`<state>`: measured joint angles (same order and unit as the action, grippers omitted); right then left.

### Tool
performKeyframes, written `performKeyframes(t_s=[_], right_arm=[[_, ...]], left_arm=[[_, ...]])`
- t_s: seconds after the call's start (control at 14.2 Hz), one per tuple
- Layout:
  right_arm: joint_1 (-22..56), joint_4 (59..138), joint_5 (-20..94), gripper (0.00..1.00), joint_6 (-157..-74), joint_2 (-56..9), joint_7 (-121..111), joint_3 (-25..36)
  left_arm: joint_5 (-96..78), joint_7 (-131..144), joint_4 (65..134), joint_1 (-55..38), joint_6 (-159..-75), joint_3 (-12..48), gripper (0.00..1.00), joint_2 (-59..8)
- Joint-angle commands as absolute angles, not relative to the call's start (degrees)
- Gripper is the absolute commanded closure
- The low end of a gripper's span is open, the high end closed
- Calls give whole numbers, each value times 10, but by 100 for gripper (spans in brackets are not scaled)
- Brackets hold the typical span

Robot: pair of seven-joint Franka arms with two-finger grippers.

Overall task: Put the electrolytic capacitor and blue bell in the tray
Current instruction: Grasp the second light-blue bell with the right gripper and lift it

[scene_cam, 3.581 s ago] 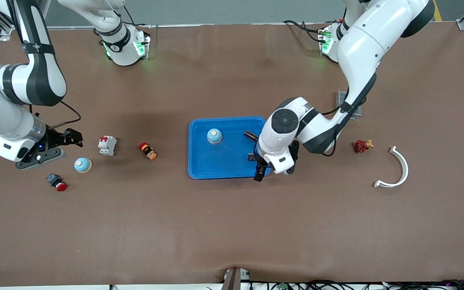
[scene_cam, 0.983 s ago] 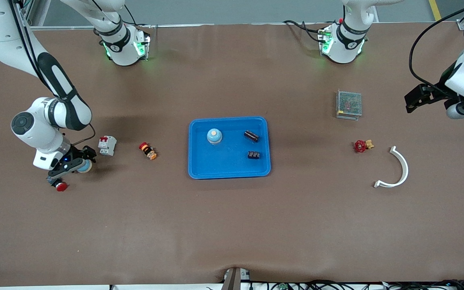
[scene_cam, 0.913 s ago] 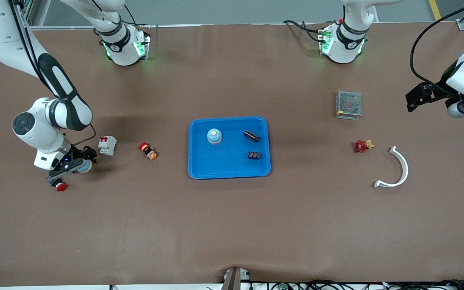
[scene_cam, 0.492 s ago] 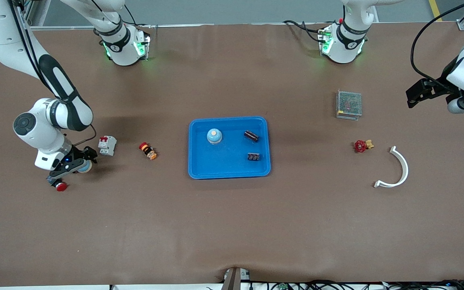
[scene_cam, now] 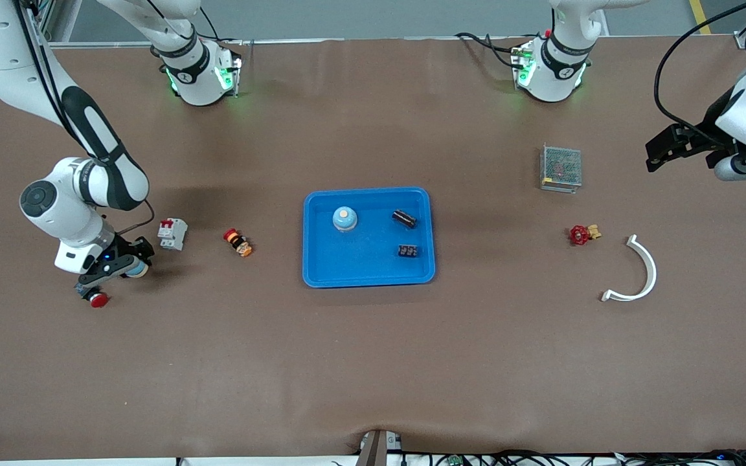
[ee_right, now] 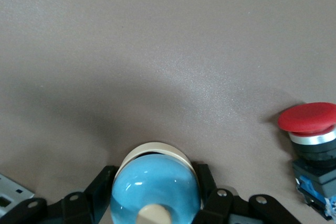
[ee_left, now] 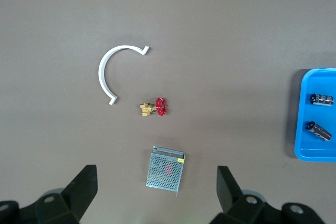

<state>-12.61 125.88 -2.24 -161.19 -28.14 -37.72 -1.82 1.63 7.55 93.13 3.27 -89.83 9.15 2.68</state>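
Blue bell (ee_right: 155, 188) on surface (scene_cam: 373, 362) at right arm's end, clamped between closed fingers (ee_right: 100, 187) of right hand (scene_cam: 122, 264); red push button (scene_cam: 98, 298) just beside, nearer camera. Second bell (scene_cam: 344, 219) and two dark capacitors (scene_cam: 404, 219) in tray (scene_cam: 321, 259) mid-surface. Best lift straight up, clear button and white breaker (scene_cam: 172, 233), carry over tray, set down on bare floor. Left hand (ee_left: 157, 192) waiting, wide open, empty, over mesh box (scene_cam: 561, 167).

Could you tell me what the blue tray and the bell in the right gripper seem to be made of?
The tray looks like smooth moulded plastic: even bright blue, rounded corners. The blue bell, clamped in the right gripper, seems glossy painted metal, given its sharp highlights, on a cream base that is possibly plastic.
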Motion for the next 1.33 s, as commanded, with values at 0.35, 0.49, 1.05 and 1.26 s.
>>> performKeyframes(t_s=[0.35, 0.49, 1.05, 1.26], right_arm=[[-138, 1231, -18, 50, -1551, -272, -380, -31], [-137, 1184, -11, 50, -1462, -263, -380, -38], [-66, 1010, 18, 50, -1196, -248, -296, -39], [-5, 987, 18, 50, -1181, -248, -178, -39]], left_arm=[[-7, 61, 938, 35, -896, 86, 0, 42], [-7, 61, 938, 35, -895, 84, 0, 42], [-7, 61, 939, 40, -895, 90, 0, 41], [-7, 68, 938, 40, -895, 97, 0, 44]])
